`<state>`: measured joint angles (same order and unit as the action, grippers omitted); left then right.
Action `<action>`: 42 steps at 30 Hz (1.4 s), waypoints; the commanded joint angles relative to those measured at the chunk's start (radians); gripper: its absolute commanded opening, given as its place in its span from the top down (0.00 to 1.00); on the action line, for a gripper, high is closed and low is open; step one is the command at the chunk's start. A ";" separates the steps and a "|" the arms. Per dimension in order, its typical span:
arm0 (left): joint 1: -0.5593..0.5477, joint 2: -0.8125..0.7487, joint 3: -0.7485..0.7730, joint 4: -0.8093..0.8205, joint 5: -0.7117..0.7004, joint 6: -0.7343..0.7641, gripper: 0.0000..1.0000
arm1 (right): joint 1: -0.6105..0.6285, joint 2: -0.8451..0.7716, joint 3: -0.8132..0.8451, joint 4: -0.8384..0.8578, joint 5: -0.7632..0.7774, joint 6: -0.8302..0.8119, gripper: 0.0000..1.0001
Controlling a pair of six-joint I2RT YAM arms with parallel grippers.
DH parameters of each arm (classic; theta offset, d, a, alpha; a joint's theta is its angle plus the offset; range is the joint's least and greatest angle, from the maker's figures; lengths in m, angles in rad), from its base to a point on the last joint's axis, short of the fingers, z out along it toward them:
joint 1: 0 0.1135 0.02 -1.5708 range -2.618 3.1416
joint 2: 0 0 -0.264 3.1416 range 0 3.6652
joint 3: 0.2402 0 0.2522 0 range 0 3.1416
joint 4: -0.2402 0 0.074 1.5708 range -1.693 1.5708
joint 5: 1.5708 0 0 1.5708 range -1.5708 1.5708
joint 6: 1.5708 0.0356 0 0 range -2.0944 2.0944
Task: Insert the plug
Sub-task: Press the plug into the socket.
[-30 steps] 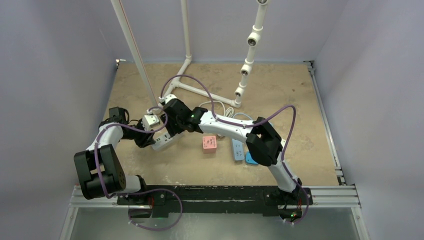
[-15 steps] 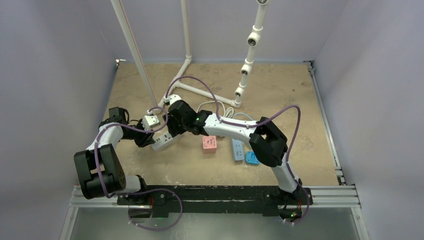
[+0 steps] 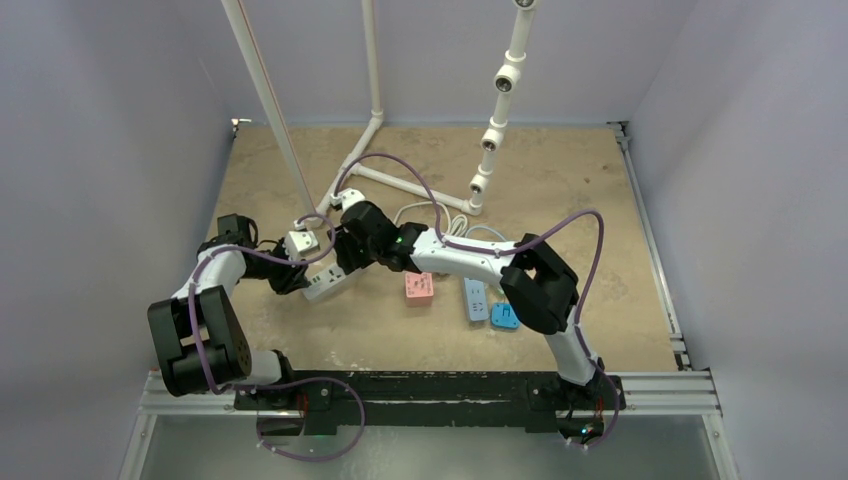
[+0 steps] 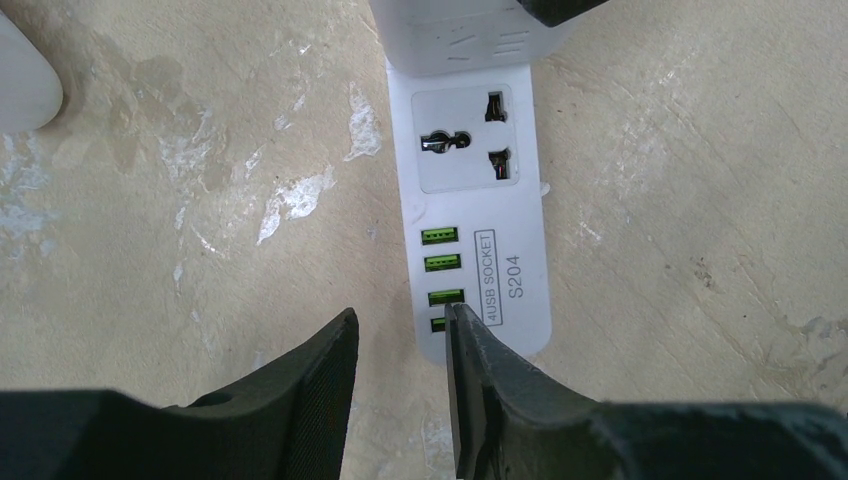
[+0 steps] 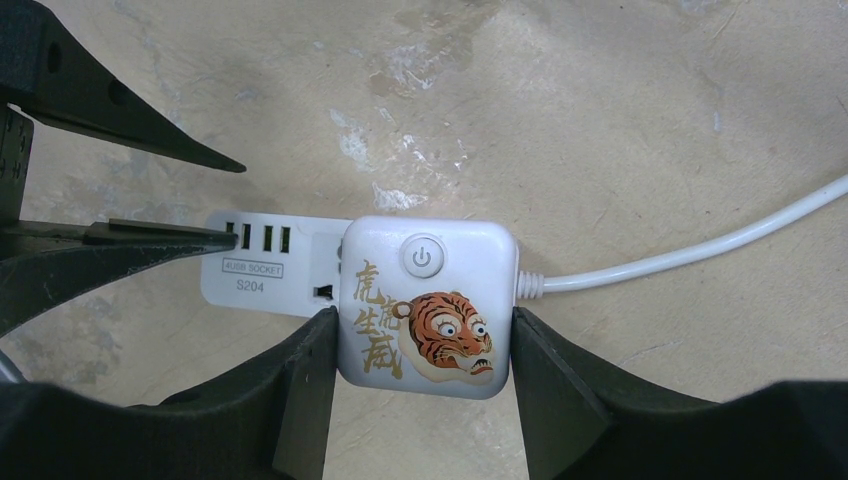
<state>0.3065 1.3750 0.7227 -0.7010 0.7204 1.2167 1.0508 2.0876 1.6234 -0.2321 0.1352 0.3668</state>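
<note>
plug (image 5: 425, 300) tight inside half-open right gripper (image 5: 422, 325)

plug (image 4: 462, 35): cut by top edge | lowest USB port (image 4: 438, 325): partly hidden

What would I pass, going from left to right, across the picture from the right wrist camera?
The left arm's black jaws → white power strip → tiger-face plug → white cord, which runs off the right edge.
</note>
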 commanded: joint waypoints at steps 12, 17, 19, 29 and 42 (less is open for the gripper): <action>0.002 0.053 0.027 -0.012 -0.043 0.067 0.66 | 0.009 0.127 -0.152 -0.225 -0.094 -0.068 1.00; 0.003 0.041 0.027 -0.025 -0.042 0.089 0.66 | 0.009 0.139 -0.159 -0.235 -0.133 -0.074 1.00; 0.003 0.042 0.027 -0.027 -0.043 0.091 0.66 | 0.009 0.140 -0.171 -0.233 -0.133 -0.070 1.00; 0.004 0.041 0.042 -0.039 -0.038 0.099 0.67 | 0.013 0.133 -0.258 -0.186 -0.143 -0.049 1.00; 0.003 -0.015 0.091 -0.097 -0.023 0.093 0.53 | -0.012 0.040 0.102 -0.347 -0.044 -0.023 0.24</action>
<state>0.3065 1.3968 0.7616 -0.7586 0.7139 1.2778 1.0393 2.0979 1.6638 -0.3035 0.0837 0.3431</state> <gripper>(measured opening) 0.445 0.694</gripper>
